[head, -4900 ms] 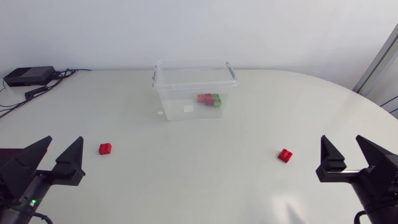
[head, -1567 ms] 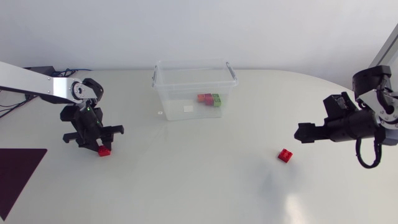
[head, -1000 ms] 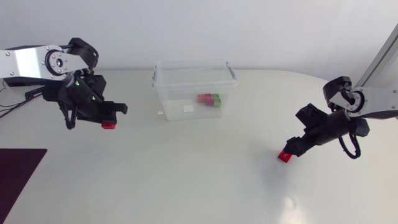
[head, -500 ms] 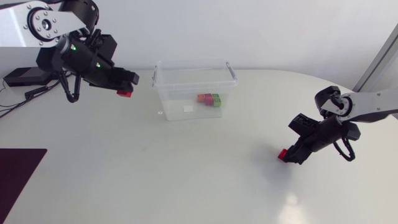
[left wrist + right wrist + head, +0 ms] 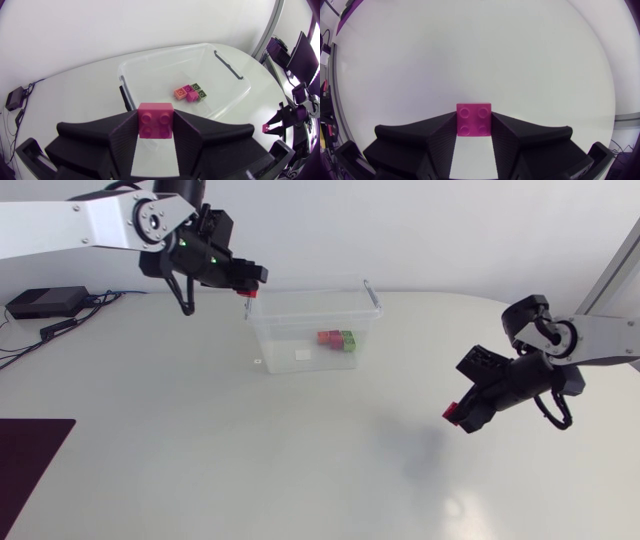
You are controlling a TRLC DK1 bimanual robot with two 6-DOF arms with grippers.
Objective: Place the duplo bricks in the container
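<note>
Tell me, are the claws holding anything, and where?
Yes. Left gripper pinches a small red plastic brick by its two sides; right gripper pinches a second red brick likewise.

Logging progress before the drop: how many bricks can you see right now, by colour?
Red brick: 3, one in the left end effector, one in the right end effector, apparently one in the container.
Orange brick: 1, in the container.
Green brick: 1, in the container.
Total: 5 bricks.
</note>
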